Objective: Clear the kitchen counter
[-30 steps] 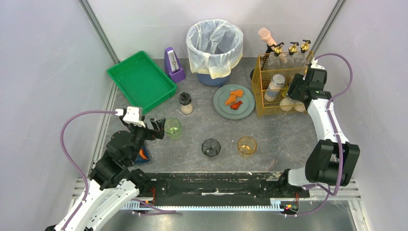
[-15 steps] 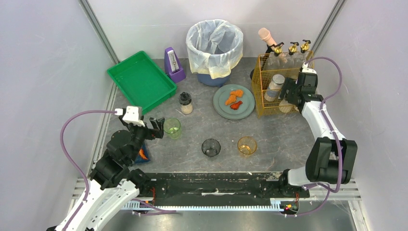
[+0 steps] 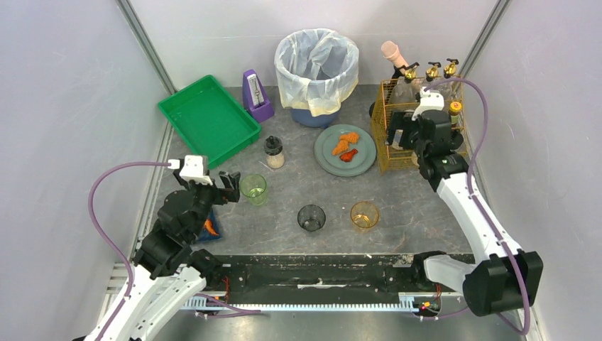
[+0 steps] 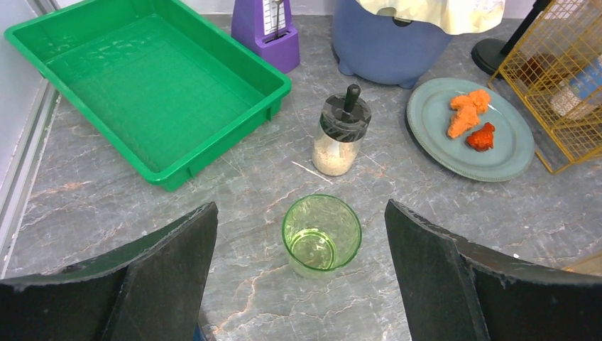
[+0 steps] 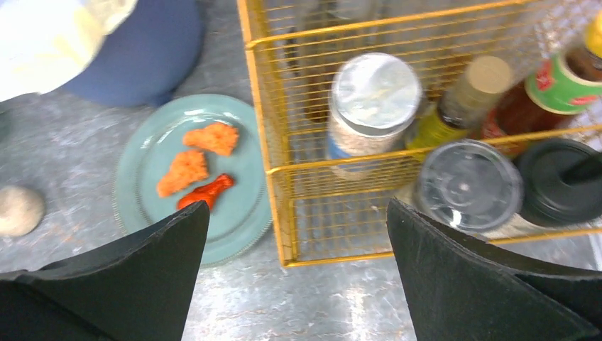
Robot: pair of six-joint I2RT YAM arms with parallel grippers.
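Observation:
The kitchen counter point(image 3: 412, 206) is dark grey marbled stone. On it stand a green glass point(image 3: 253, 189) point(image 4: 321, 232), a dark glass point(image 3: 311, 217), an amber glass point(image 3: 364, 214), a black-topped spice jar point(image 3: 274, 151) point(image 4: 341, 131) and a teal plate point(image 3: 358, 162) point(image 4: 497, 163) point(image 5: 142, 199) with orange food pieces. My left gripper point(image 3: 231, 186) point(image 4: 300, 213) is open and hovers just short of the green glass, its fingers wide to either side. My right gripper point(image 3: 401, 135) point(image 5: 298, 207) is open above the front left corner of the yellow wire basket point(image 3: 387, 153) point(image 5: 312, 168), holding nothing.
The basket holds jars point(image 5: 374, 106) and bottles. An empty green tray point(image 3: 170, 106) point(image 4: 142, 78) sits at the back left, beside a purple metronome point(image 3: 255, 94) and a lined bin point(image 3: 316, 67). A small blue and orange thing point(image 3: 211, 227) lies partly under my left arm. A black rail point(image 3: 319, 273) runs along the near edge.
My right arm swung left from the basket's right side to its front left corner, and its jaws opened wider. The left arm stayed still.

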